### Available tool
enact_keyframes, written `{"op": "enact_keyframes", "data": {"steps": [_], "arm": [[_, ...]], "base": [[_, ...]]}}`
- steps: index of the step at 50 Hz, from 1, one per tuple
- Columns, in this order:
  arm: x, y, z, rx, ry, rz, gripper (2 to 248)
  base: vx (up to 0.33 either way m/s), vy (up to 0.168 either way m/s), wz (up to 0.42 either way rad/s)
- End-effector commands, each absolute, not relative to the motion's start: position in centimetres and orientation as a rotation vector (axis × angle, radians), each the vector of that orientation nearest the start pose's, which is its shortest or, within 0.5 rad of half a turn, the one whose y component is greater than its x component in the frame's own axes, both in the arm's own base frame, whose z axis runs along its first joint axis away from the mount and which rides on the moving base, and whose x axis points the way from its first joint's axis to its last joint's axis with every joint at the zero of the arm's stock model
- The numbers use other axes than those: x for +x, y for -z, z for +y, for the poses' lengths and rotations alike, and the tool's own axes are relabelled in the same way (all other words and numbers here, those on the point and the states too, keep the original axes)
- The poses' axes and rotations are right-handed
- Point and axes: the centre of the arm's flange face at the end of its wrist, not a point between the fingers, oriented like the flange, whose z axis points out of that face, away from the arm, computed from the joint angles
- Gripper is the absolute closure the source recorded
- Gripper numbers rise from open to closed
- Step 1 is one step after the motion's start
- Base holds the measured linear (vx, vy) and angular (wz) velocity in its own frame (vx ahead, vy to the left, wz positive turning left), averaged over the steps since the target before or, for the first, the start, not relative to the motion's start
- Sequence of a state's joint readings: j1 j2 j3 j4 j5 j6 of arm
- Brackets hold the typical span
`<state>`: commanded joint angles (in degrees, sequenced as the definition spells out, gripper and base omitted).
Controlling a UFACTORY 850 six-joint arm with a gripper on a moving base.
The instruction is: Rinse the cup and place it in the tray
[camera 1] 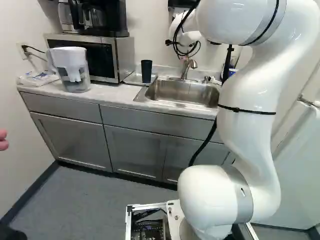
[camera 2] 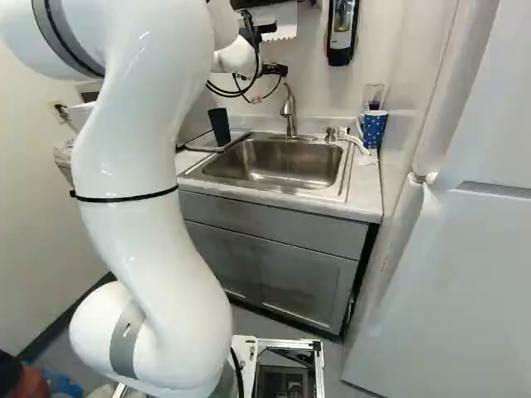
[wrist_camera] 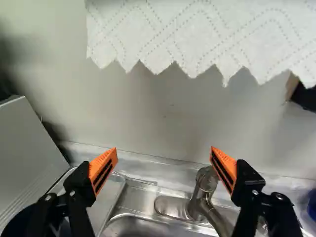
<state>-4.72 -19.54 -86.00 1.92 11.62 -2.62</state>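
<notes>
- Hand (camera 2: 274,70) is open, its two fingers spread wide in the wrist view, with nothing gripped between the orange pads (wrist_camera: 104,170).
- Arm (camera 2: 153,207) reaches out toward the wall behind the sink (camera 1: 182,94), and the hand is up near that wall.
- Dark cup (camera 1: 146,71) stands upright on the tray (camera 1: 133,79), clear of the hand — that tray lies just beside the sink, at its left in both base views.
- Faucet (camera 2: 289,112) rises at the back edge of the sink; in the wrist view its top shows near one fingertip, though I cannot tell how far beyond it.
- Paper towel (wrist_camera: 197,29) hangs against the wall ahead of the hand, its lower edge cut in a zigzag.
- Blue mug (camera 2: 375,128) with light dots stands on the surface (camera 1: 107,95), on the other side of the sink from the tray; a clear glass (camera 2: 373,95) shows right by its top.
- Microwave (camera 1: 120,55) sits on the surface beside the tray, with a coffee maker (camera 1: 102,17) on top and a clear pitcher (camera 1: 75,65) with a white upper part in front of it.
- Plastic bag (camera 1: 37,79) lies near the pitcher, close to the corner wall.
- Soap dispenser (camera 2: 342,29), black and white, is mounted on the wall — above the sink's blue-mug side.
- Grey cabinets (camera 1: 70,140) run below the surface.
</notes>
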Motion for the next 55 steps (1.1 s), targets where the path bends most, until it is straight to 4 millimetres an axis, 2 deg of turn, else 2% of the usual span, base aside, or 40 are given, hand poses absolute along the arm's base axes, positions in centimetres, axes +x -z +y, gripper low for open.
{"op": "enact_keyframes", "data": {"steps": [55], "arm": [[66.87, -67.26, -6.03, -2.569, 1.915, 0.103, 3]], "base": [[0.000, 0.000, 0.000]]}}
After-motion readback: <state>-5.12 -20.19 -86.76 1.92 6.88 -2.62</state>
